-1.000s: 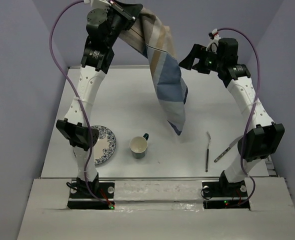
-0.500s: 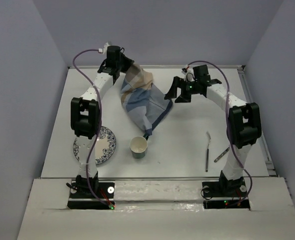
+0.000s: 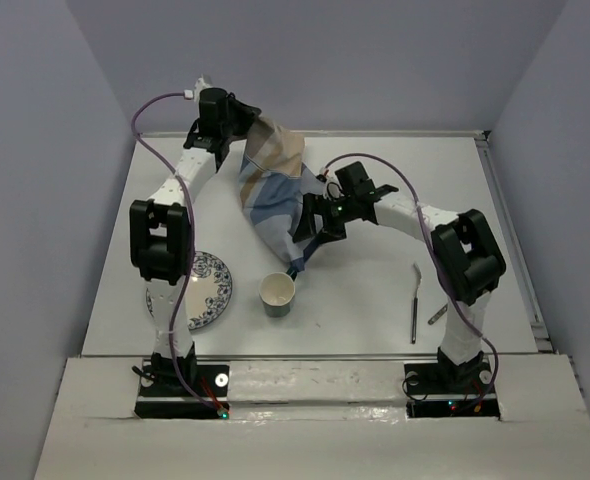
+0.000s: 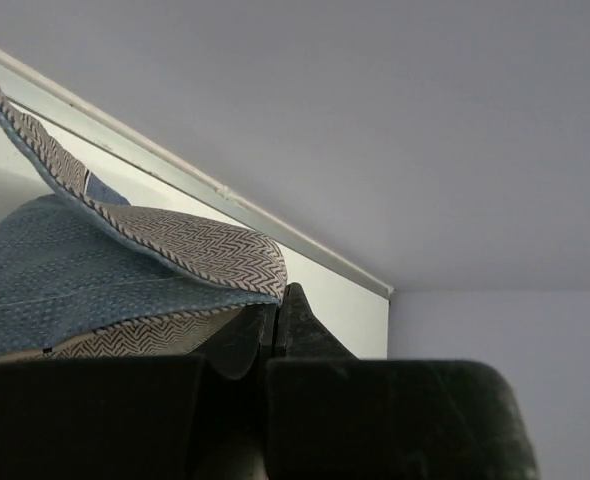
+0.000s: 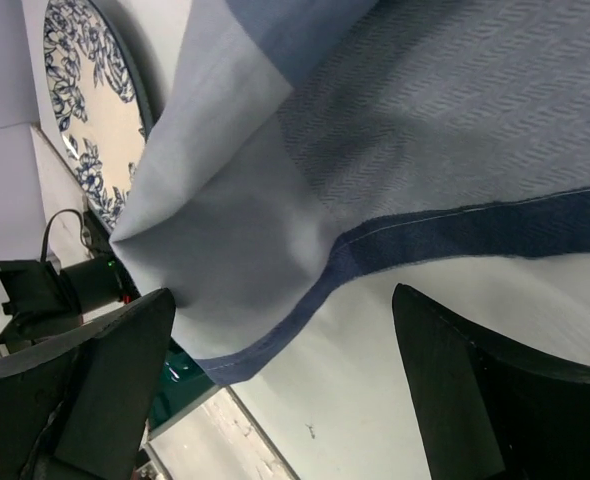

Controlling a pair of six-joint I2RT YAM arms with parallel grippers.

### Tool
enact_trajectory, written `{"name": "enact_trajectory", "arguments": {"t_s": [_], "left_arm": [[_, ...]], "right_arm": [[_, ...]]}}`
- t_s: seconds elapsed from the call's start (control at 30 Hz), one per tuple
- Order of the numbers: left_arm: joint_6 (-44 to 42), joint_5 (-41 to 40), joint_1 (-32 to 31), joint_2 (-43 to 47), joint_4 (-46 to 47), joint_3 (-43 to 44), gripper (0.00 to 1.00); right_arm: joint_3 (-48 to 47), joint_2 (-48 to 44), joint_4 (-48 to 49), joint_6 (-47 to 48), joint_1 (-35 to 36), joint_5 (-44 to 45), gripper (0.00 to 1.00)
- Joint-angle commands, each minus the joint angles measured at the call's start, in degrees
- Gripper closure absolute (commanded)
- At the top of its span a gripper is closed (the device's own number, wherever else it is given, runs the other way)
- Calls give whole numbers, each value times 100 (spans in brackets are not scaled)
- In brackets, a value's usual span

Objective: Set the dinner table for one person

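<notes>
"Blue-and-beige striped cloth (image 3: 270,195): where is it?"

"Hanging from the left gripper (image 3: 243,120), which is raised over the far left part of the dinner table (image 3: 425,180). The jaws are pressed together on the cloth's top corner. The left wrist view shows the herringbone weave folding out from between the black fingertips (image 4: 297,325)."

"And the lower end?"

"The cloth falls in a long fold toward the near side and narrows to a point just beside the cup (image 3: 277,292). Whether that point touches the tabletop, I cannot tell."

"Right gripper?"

"The right gripper (image 3: 313,225) is low over the middle of the table, at the cloth's right-hand edge. Its jaws stand wide apart. Seen from the right wrist, a dark blue border and a folded pale corner of the cloth lie across the gap ahead of the fingers. Neither pad is seen pressing on the fabric, and nothing is held."

"The table itself?"

"White-grey, matte and flat, spanning the whole work area."

"Other items on it?"

"A plate (image 3: 210,285) with a blue floral pattern lies near left, partly behind the left arm (image 3: 160,240). It is just left of the cup and apart from it. The cup is green with a cream inside, and upright. Two metal utensils lie near right, by the right arm (image 3: 470,255). The longer utensil (image 3: 413,305) points away from the bases, and the shorter utensil (image 3: 438,314) lies angled beside it. Both are well apart from the cloth."
</notes>
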State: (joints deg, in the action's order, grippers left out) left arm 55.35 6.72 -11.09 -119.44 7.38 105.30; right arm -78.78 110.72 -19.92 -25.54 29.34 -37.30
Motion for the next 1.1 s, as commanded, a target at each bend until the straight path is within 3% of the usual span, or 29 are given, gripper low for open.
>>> {"name": "enact_trajectory", "arguments": {"t_s": [0.0, 0.23, 0.4, 0.67, 0.8, 0.83, 0.87, 0.9, 0.97, 1.07], "left_arm": [[-51, 163, 116, 526, 501, -351, 100], [37, 295, 239, 746, 756, -765, 100], [19, 312, 309, 843, 783, -879, 100], [28, 347, 345, 975, 897, -1063, 100], [55, 382, 380, 1036, 1029, -1231, 100], [63, 400, 388, 1045, 1038, -1266, 100], [63, 418, 397, 1045, 1055, -1292, 100], [72, 426, 415, 1063, 1081, -1336, 100], [81, 470, 441, 1054, 1108, -1371, 100], [177, 619, 511, 923, 1187, -1319, 100]], "right_arm": [[-120, -182, 296, -162, 203, 12, 5], [-549, -78, -187, 145, 335, 162, 7], [-857, 195, -319, 93, 458, -216, 18], [-1693, 890, -908, 198, 458, -296, 11], [-1772, 978, -961, 207, 458, -93, 14], [-1807, 1004, -970, 216, 458, -85, 19], [-1833, 1013, -978, 207, 458, -67, 31], [-1851, 987, -996, 225, 458, 168, 66], [-1886, 900, -996, 234, 458, 599, 100], [-2237, 767, -1022, 199, -14, 1084, 100]]}}
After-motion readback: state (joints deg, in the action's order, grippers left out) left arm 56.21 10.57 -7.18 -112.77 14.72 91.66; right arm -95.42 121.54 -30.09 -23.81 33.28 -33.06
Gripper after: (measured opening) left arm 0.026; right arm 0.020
